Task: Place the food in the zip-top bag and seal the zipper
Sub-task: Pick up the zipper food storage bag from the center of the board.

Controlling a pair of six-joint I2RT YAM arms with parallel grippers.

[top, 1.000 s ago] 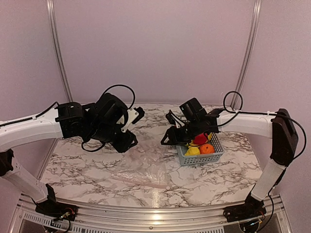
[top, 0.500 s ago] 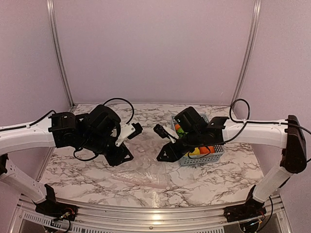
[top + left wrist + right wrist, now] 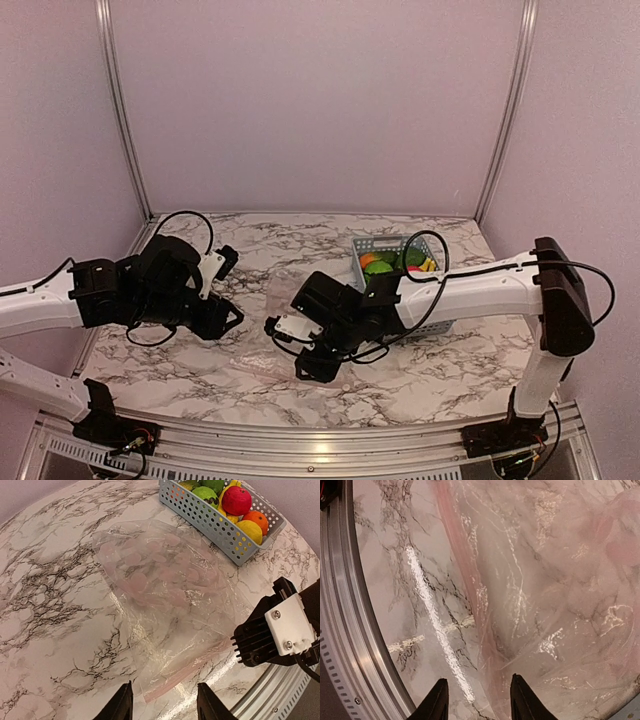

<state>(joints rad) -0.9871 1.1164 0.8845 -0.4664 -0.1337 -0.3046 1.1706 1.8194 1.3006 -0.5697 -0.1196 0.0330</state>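
Note:
The clear zip-top bag [image 3: 165, 595] lies flat and crinkled on the marble table, empty as far as I can see. Its zipper [image 3: 186, 674] is a pinkish strip along the near edge, also seen in the right wrist view [image 3: 461, 550]. My left gripper [image 3: 164, 704] hovers open over the bag's near corner, nothing between its fingers. My right gripper [image 3: 479, 696] is open just above the zipper strip. In the top view, the left gripper [image 3: 230, 290] and right gripper [image 3: 288, 348] face each other over the bag. The food [image 3: 236, 500] sits in the basket.
The grey-blue slotted basket [image 3: 210, 522] stands behind the bag at the right, holding a red apple, an orange [image 3: 257, 519], a lemon [image 3: 248, 530] and green pieces [image 3: 380, 268]. The table's metal front rail [image 3: 350, 630] runs close beside the right gripper.
The right arm swung left from the basket and dropped low over the bag's near edge. The left arm drew back to the left and lowered. Both grippers narrowed briefly and reopened.

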